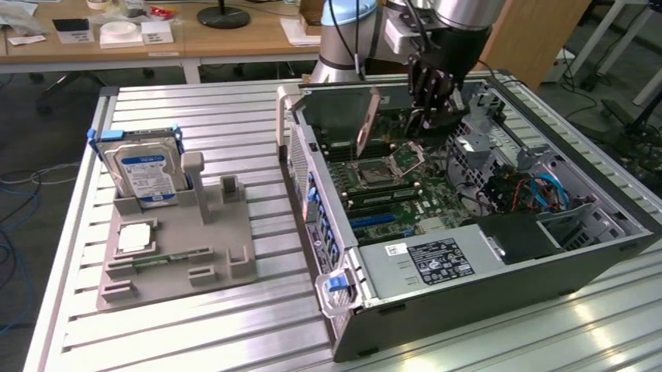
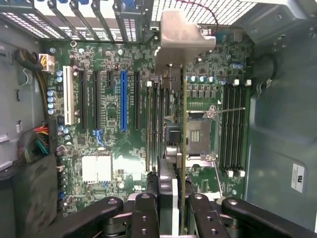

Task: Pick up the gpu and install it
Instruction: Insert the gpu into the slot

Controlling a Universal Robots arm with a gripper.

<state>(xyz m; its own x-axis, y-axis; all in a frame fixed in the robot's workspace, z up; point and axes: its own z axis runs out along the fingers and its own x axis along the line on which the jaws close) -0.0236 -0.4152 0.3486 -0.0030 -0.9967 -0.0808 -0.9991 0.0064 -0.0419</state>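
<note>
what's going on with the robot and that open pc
The robot arm's gripper is down inside the open computer case, clamped on the gpu, which it holds edge-on above the motherboard. The card does not look seated in a slot yet. A hard drive stands in the grey holder on the exterior view's left.

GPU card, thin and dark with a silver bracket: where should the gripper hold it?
Take the thin dark GPU card by its upper long edge, from above, clamping the flat faces. It stands edge-on over the green motherboard, so the lower edge is left free. The black gripper holds it so.
</note>
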